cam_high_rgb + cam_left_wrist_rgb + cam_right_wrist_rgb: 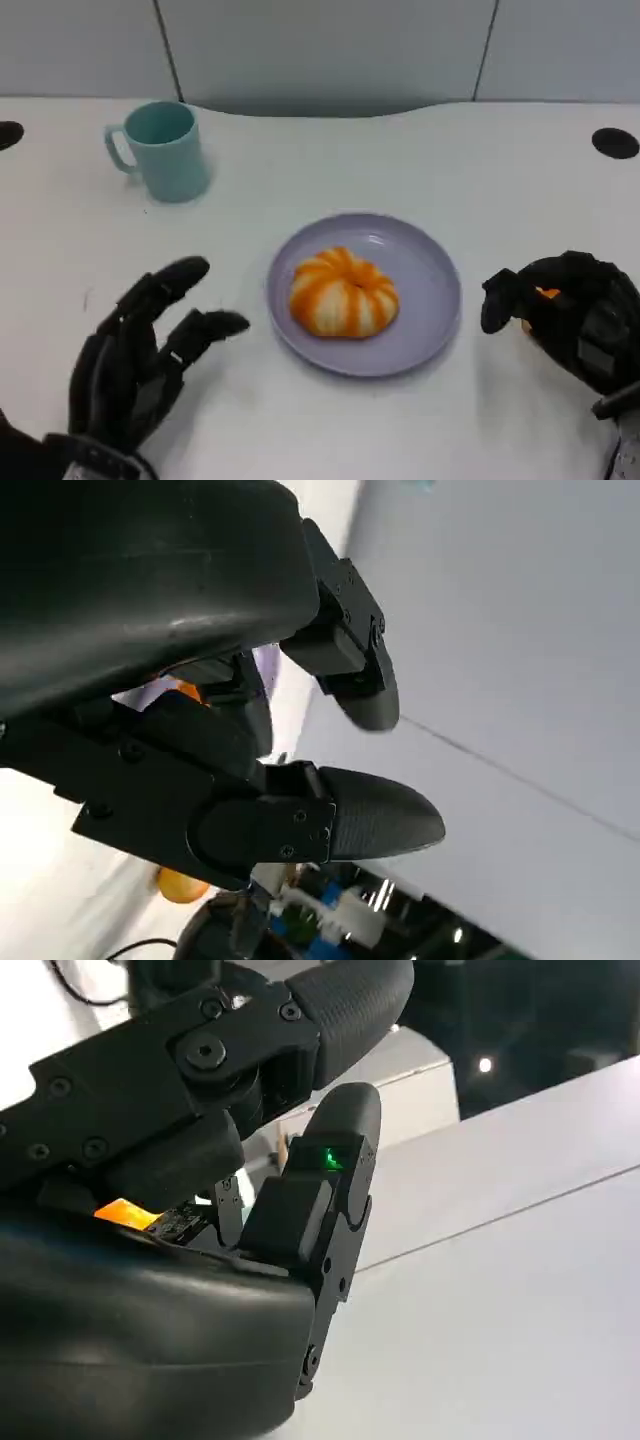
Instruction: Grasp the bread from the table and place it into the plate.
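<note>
Left hand [140, 350]: fingers [170, 282] spread apart and holding nothing, tips angled toward the plate, above the table at the near left. From the left wrist camera the same fingers [370, 815] reach out, separated, with a pale wall behind them.

Right hand [570, 310]: fingers curled inward, near the right rim of the plate. An orange spot shows inside the curl; I cannot tell whether it is a held thing or part of the hand, so its grip is uncertain. From the right wrist camera the fingers [330, 1190] sit bent close together, a green light on one and an orange patch beside the palm.

Bread [343, 292]: round, striped orange and white, lying in the middle of the plate [425, 300]. It sits between the two hands, touching neither; the left fingertips are just beside the plate's left rim, the right hand near the opposite rim.

Surface: white table [300, 430], with a dark round hole at the far right [614, 143] and another at the far left edge. Pale grey wall panels stand behind the table.

Count: one bread, one lilac plate, one teal mug [165, 150] standing upright at the far left, well apart from the plate, handle to the left.
</note>
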